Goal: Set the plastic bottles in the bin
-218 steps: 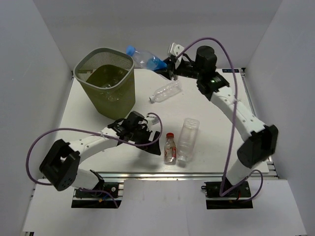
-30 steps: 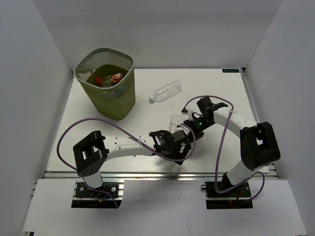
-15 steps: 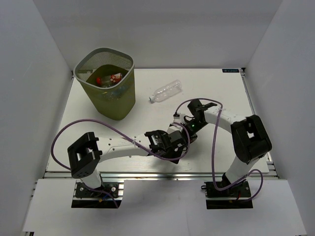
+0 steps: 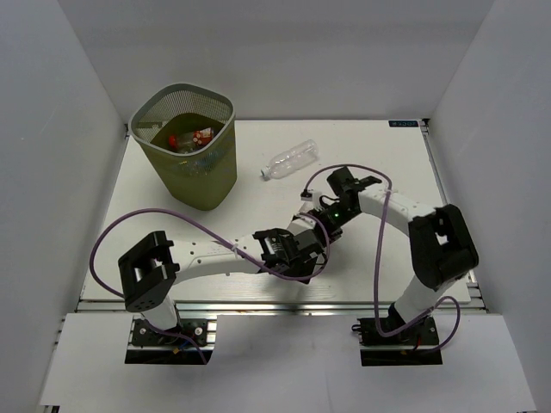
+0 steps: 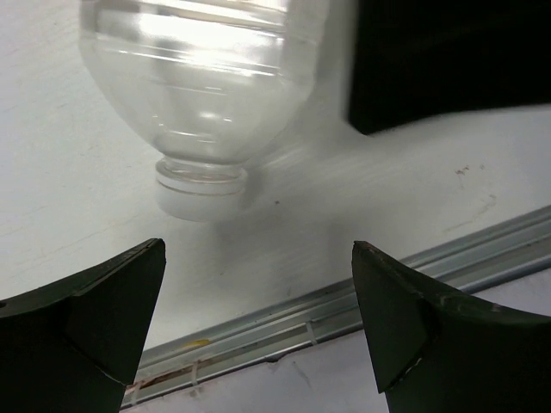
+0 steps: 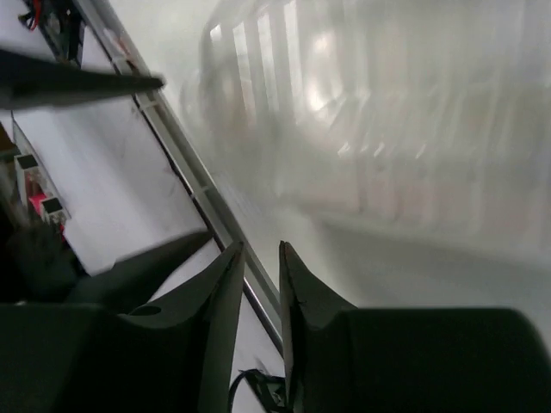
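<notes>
The olive-green mesh bin (image 4: 213,163) stands at the back left with bottles inside, one red-capped (image 4: 173,139). One clear plastic bottle (image 4: 290,160) lies on the table right of the bin. Another clear bottle (image 5: 207,77) with a white cap (image 5: 202,188) lies just ahead of my left gripper (image 5: 258,248), which is open and empty. In the top view that gripper (image 4: 308,258) sits near the front centre. My right gripper (image 4: 320,225) is right behind it. In the right wrist view it (image 6: 261,245) is shut, with the blurred bottle (image 6: 387,112) beside it, not held.
The metal rail of the table's front edge (image 5: 284,323) runs just past my left gripper's fingers. A black part of the right arm (image 5: 448,60) lies close to the bottle. Purple cables (image 4: 185,225) loop over the table beside both arms.
Since a second ago my right gripper has moved left towards my left gripper, and the bottle between them is now hidden under the arms in the top view. The left arm barely moved.
</notes>
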